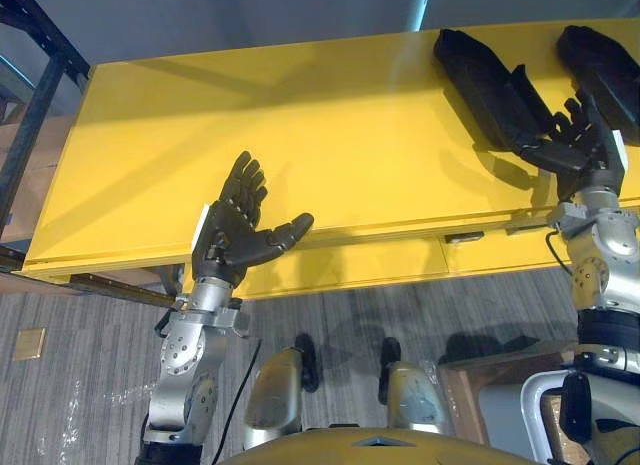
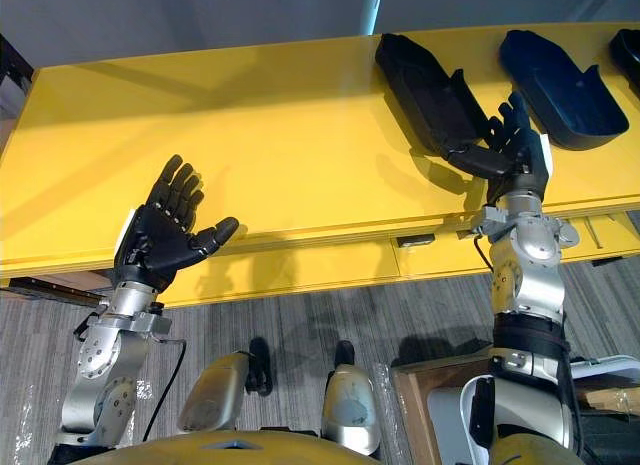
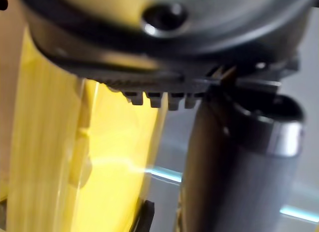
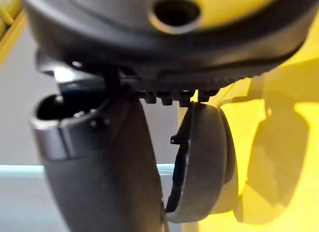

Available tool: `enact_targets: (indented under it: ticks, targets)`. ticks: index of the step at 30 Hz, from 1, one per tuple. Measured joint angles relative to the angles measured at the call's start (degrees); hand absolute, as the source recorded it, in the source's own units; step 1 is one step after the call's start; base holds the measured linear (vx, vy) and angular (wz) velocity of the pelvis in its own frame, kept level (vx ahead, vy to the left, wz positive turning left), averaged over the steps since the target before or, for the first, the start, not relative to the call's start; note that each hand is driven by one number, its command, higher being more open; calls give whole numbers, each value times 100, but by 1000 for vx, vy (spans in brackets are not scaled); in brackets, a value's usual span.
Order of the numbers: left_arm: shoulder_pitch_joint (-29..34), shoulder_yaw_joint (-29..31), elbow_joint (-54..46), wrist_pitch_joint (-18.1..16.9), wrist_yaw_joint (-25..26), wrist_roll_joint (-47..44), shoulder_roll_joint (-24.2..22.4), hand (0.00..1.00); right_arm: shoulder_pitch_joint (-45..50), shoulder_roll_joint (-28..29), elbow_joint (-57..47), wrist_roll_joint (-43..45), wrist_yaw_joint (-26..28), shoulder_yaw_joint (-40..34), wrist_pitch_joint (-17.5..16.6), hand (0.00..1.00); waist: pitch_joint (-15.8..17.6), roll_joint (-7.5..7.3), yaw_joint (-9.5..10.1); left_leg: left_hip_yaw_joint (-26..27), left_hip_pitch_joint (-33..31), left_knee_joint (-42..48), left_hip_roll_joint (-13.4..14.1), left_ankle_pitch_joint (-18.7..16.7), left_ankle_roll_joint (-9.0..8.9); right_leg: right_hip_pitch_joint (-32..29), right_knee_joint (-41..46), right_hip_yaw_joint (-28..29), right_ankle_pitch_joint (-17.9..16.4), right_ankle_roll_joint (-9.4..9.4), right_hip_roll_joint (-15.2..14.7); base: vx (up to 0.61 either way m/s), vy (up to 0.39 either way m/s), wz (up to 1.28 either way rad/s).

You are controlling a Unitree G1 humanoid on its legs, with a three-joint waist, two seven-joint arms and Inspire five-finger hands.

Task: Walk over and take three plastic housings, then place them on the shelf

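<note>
On my far left, the left eye view takes in a dark rack frame point(image 1: 30, 95) standing by the end of the yellow table point(image 1: 300, 135). Next along is my left hand point(image 1: 232, 230), raised at the table's front edge with its fingers straight and spread and its thumb out to the side; it holds nothing and is well apart from every housing. Its own wrist view gives me the thumb from close up, with the yellow top behind it. Further right, the first black housing point(image 2: 425, 90) lies aslant on the table with its hollow side up and its near end pointing toward my right hand point(image 2: 518, 150). That hand stands at the near end with its fingers up and fairly straight, not curled round the shell. The thumb is stretched out against the end of the housing, so I read the hand as open and touching it, not clamped on it. The right wrist view adds the rounded shell on edge just past the thumb, yellow behind. Just beyond the hand lies the second housing point(image 2: 560, 90), dark blue, apart from the first. The right eye view also catches the third housing point(image 2: 628, 50), cut by its right edge
</note>
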Motion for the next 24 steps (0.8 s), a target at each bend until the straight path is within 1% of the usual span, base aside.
enact_targets:
  ticks: [7, 9, 13, 15, 19, 23, 24]
  targets:
    - [27, -8, -10, -4, -13, 0, 6, 100, 20, 0, -20, -76, 273, 79, -17, 100, 16, 3, -27, 12, 100, -55, 10, 17, -19, 32, 49, 15, -72, -57, 6, -12, 1, -2]
    - [35, -12, -10, -5, -19, 0, 7, 100, 175, 0, -118, -115, 366, 86, -67, 100, 16, 3, -22, 14, 105, -59, 16, 18, -20, 50, 5, 14, -73, -59, 13, 0, 0, 0]
    - [42, -10, -10, -5, -25, 1, 39, 100, 605, 30, -652, -116, 564, 121, -106, 100, 18, -1, -25, 44, 116, -58, 23, 11, -22, 64, -39, 42, -53, -37, 18, -2, 13, -2]
    - [49, -10, -10, -5, -33, 2, 40, 100, 886, 160, -962, -121, 696, 126, -107, 100, 28, -17, -27, 73, 187, -60, 45, -11, -26, 163, -131, 59, -25, -4, 39, 4, 26, -6]
    - [70, 0, -10, -6, -33, 16, 45, 100, 1176, 485, -1338, -282, 750, 128, -140, 100, 53, -63, -27, 121, 257, -16, 111, -90, -48, 252, -222, 114, -16, -15, 102, 6, 21, -10]
    - [158, -7, -10, -6, -68, 31, 46, 100, 1523, 682, -1701, -360, 827, 127, -257, 100, 55, -126, -41, 160, 286, -41, 121, -113, -53, 277, -280, 134, -12, -12, 114, 16, 22, -4]
    - [192, -8, -10, -6, -73, 33, 45, 100, 1555, 734, -1728, -458, 826, 127, -272, 100, 49, -135, -52, 171, 292, -33, 127, -112, -51, 293, -309, 142, 23, 31, 119, 23, 24, -5]
